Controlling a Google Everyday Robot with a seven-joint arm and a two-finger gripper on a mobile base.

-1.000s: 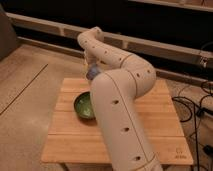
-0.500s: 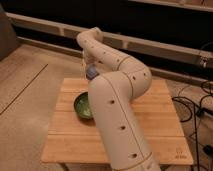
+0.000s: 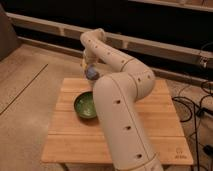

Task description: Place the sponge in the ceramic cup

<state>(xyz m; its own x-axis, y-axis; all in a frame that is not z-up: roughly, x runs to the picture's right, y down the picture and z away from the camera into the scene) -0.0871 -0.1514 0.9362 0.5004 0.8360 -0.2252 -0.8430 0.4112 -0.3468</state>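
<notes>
The light-blue sponge [image 3: 91,73] hangs in the air just above the far edge of the wooden table [image 3: 155,120], behind the green bowl [image 3: 85,105]. My gripper [image 3: 90,69] points down from the white arm and is opening to let go of the sponge. The ceramic cup is partly in view below the sponge; the arm's thick links cover the middle of the table.
The green bowl sits left of the table's centre, close against the arm's lower link [image 3: 120,115]. Black cables [image 3: 192,107] lie on the floor to the right. A dark wall with a ledge [image 3: 165,47] runs behind the table.
The arm's thick lower link has shifted slightly to the right. The gripper with the sponge stays at about the same spot over the table's far edge.
</notes>
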